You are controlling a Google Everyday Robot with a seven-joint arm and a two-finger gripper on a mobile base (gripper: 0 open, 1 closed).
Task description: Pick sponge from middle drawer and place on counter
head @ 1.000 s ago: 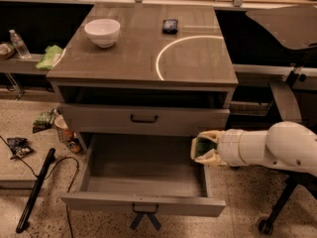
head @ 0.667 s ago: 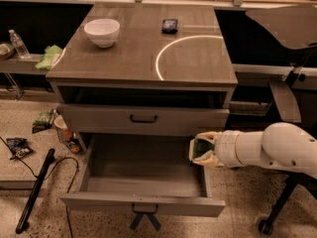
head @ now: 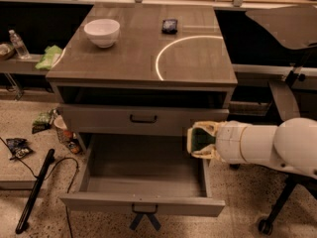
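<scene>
Camera view: white arm (head: 262, 144) enters from 3 o'clock. Gripper (head: 193, 141) sits over right wall of open middle drawer (head: 143, 206), just below closed upper drawer (head: 99, 119). Gripper fingers pinch sponge (head: 202, 138), dark green face showing. Bench (head: 133, 58) above carries white bowl (head: 102, 32) at 10 o'clock and small dark object (head: 169, 26) at 12 o'clock.
</scene>
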